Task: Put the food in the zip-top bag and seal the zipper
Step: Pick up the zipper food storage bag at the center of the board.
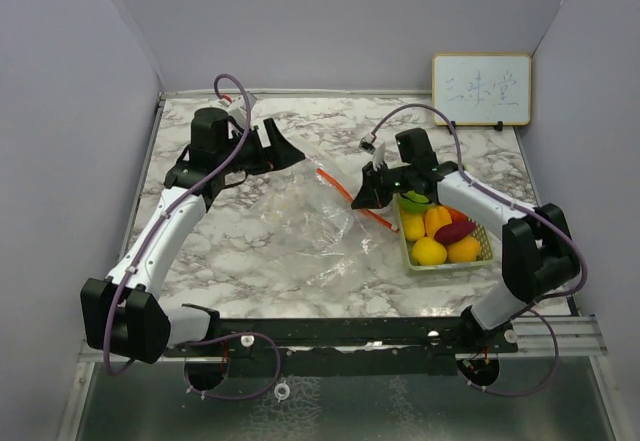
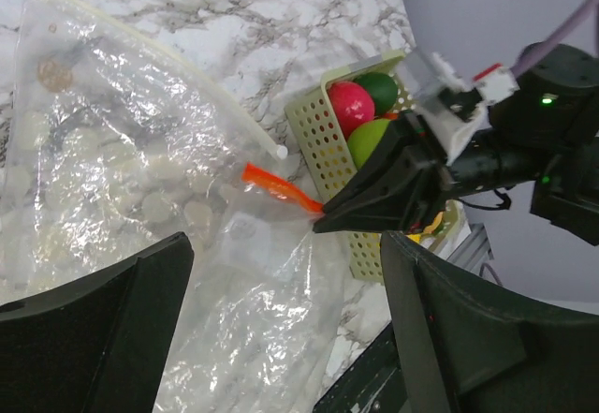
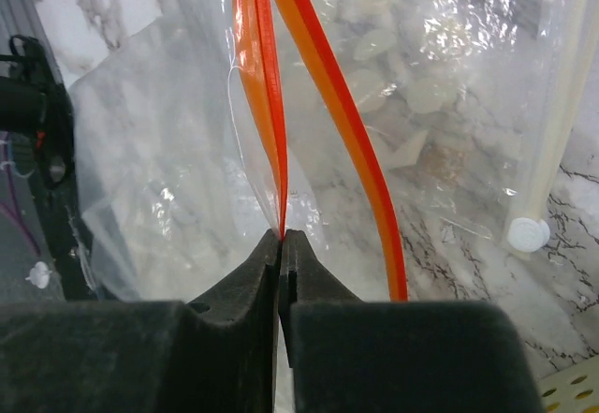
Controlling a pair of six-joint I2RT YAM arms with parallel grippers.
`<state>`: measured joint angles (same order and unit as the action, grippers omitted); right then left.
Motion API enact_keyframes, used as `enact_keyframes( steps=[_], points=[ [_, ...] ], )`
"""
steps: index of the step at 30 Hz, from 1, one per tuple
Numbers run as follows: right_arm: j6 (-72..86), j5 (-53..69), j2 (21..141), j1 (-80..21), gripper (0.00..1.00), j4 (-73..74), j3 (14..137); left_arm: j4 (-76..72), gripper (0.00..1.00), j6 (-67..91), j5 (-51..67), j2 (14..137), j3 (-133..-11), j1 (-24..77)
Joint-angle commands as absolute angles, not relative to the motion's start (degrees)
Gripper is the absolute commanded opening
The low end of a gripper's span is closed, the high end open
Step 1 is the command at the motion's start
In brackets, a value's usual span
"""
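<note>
Nothing is bagged yet. My right gripper (image 3: 282,240) pinches an orange zipper strip (image 3: 262,104) of the crinkled, seemingly empty zip-top bag (image 1: 290,216), and my left gripper (image 2: 285,244) hangs spread above it. The food (image 1: 440,233), glossy yellow, orange, red and green, sits heaped in the pale green basket (image 2: 316,141) just beside the bag. Loading and sealing remain.

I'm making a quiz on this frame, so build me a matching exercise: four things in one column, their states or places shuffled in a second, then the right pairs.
Things
1. left gripper
2. right gripper
3. basket
4. whiteboard

States or places
A. holds the toy food
B. stands against the back wall
C. open, over the clear bag
D. shut on the orange zipper strip

Pairs: 1-C, 2-D, 3-A, 4-B
</note>
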<state>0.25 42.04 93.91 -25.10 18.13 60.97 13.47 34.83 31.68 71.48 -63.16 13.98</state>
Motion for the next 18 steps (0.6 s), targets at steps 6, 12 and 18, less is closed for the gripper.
enact_keyframes(
  steps=[6,12,18],
  points=[
    [4.7,38.6,85.3,-25.0,0.02,23.2,65.0,23.1,0.72,38.6,36.2,76.4,-70.3,13.9],
    [6.7,23.0,84.0,-27.5,0.02,25.0,70.3,23.7,0.68,42.5,38.1,78.2,-74.0,15.1],
    [9.8,9.7,83.6,-32.6,0.02,24.0,73.7,26.3,0.63,44.5,35.7,81.3,-77.2,19.4]
  ],
)
